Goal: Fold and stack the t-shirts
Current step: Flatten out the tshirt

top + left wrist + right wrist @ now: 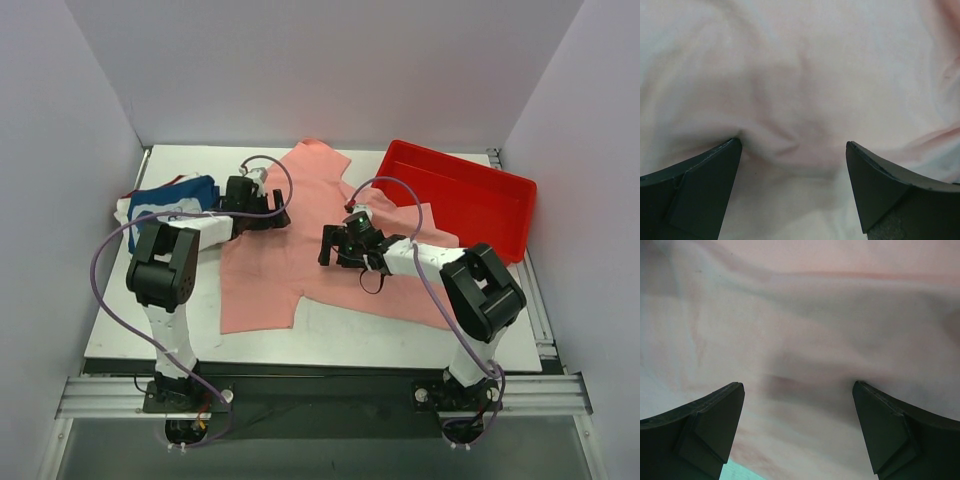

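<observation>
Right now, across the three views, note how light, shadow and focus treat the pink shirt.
Top external: even light, sharp, the pink t-shirt true salmon. Left wrist: cloth washed out nearly white, soft, with faint shadow at the creases. Right wrist: dimmer and greyer, shadow pooling in the folds.

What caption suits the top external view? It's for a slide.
Left gripper and right gripper, both open, low over a spread salmon-pink t-shirt; other shirts far left, red tray right.
</observation>
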You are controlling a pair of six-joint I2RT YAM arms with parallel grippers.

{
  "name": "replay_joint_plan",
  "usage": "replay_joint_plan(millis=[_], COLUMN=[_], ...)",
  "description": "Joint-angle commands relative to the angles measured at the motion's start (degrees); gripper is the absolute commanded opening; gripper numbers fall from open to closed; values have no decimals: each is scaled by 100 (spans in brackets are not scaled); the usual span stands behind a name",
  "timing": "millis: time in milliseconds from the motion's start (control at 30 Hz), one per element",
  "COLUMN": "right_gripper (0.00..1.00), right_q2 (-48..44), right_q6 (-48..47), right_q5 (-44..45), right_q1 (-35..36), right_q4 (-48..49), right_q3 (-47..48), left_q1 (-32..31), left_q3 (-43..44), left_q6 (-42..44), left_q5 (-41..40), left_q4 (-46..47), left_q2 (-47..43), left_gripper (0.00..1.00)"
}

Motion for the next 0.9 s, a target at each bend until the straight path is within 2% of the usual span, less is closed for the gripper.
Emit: replay_joint_plan(millis=[0, 67, 233, 300, 400, 533, 600, 633, 700, 767, 867], right_gripper=[96, 96, 99, 100, 100, 100, 100, 100, 100, 100, 99], right_q2=[44, -9, -386, -605, -887, -1239, -1423, -1485, -1634, -1731, -1889], right_q6=[-234, -296, -471, -489, -489, -437, -419, -419, -358, -296, -199], right_q5=[-152, -231, -530, -609, -794, -1031, -1093, -1093, -1084, -1145, -1225], right_q1=[-125, -151, -213, -291, -458, -669, -722, -775, -819, -881, -925], right_q4=[-362, -362, -370, -388, -388, -327, -274, -248, -186, -116, -72], right_q3=[313, 401, 586, 595, 568, 367, 201, 147, -19, -134, -319], left_q1=[-62, -159, -659, -1098, -1617, -1636, -1618, -1609, -1574, -1583, -1574], left_q3=[152, -93, -1235, -1938, -2981, -4092, -4478, -4593, -4787, -4849, -4376], left_q6=[164, 208, 269, 296, 191, -572, -793, -1281, -1444, -1549, -1805], left_q5=[-520, -846, -2374, -3293, -4158, -4502, -4818, -5055, -4962, -4978, -5092], left_q4=[-394, -394, -131, -113, -148, -455, -1218, -1464, -1756, -2096, -2947], left_q2=[-299, -625, -2329, -3179, -4359, -5870, -6802, -7119, -7972, -8377, -7986], left_gripper=[97, 97, 97, 97, 97, 97, 97, 97, 92, 90, 95])
